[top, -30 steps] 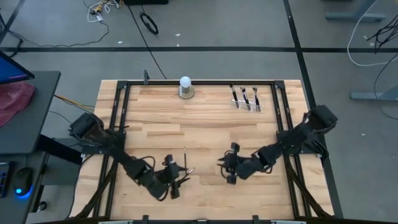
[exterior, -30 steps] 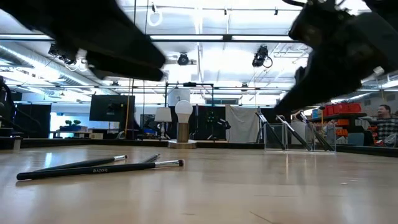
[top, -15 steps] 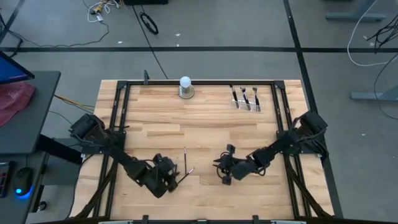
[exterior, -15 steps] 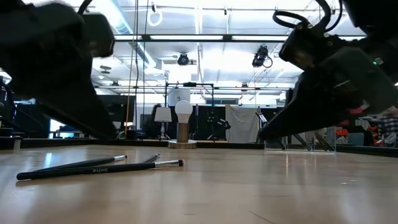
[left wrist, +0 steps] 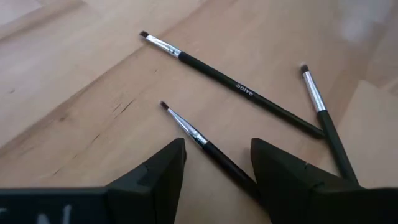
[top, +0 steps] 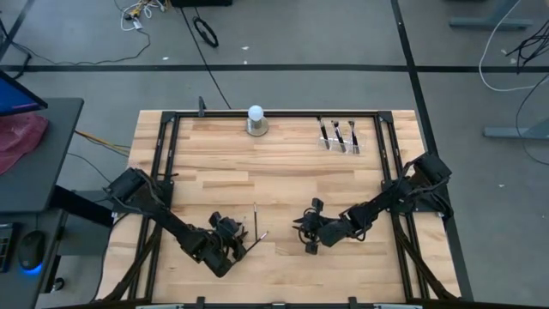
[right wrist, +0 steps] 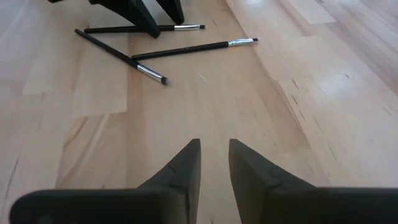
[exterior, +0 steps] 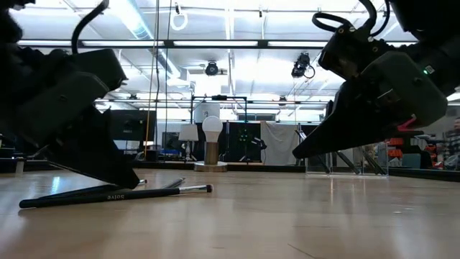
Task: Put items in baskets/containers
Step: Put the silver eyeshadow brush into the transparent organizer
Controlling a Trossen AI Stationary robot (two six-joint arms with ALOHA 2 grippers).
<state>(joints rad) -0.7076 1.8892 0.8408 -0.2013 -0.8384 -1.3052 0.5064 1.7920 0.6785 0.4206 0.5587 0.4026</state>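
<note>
Three thin dark makeup brushes lie flat on the wood near the table's front left: a long one, a second and a third. My left gripper is open and low over the third, slanting down with one finger on each side of its handle; I cannot tell whether they touch it. My right gripper hangs over bare wood near the front middle, with a narrow gap between its fingers and nothing in it. The clear holder at the far right has three brushes in it.
A white ball on a round grey base stands at the far edge, left of the holder. A dark metal frame runs around the tabletop. Bare wood lies between the two grippers and out to the holder.
My left gripper has sunk toward the table over the loose brushes and rolled about its own line, so that its fingers now stand beside one brush. My right gripper has come down a little. The brushes have not moved.
</note>
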